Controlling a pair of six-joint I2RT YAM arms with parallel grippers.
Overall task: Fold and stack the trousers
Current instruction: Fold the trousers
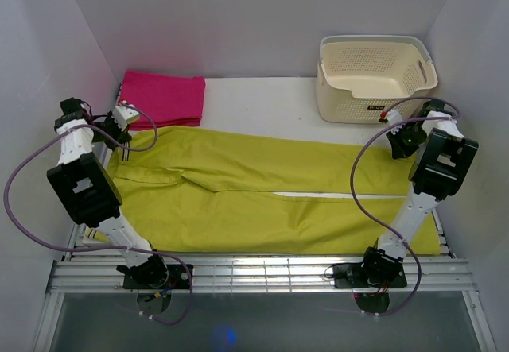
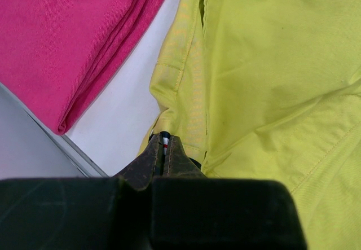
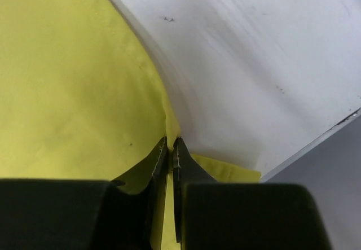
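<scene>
Trousers lie spread lengthwise across the table, waist end on my left and leg ends on my right. The basket sits far right and the folded pink cloth far left, just beyond the waist. My left gripper is pinched on the waist edge, my right gripper on a leg-end edge.

A folded magenta-pink cloth lies at the far left of the white tabletop, its layered edges stacked evenly. In the left wrist view the cloth shows a rounded fold pointing toward the bare white surface. A cream perforated plastic basket stands upright at the far right, well apart from the cloth, with a small dark label low on its front wall. Plain pale walls enclose the table, and a ribbed metal rail runs along the near edge.
</scene>
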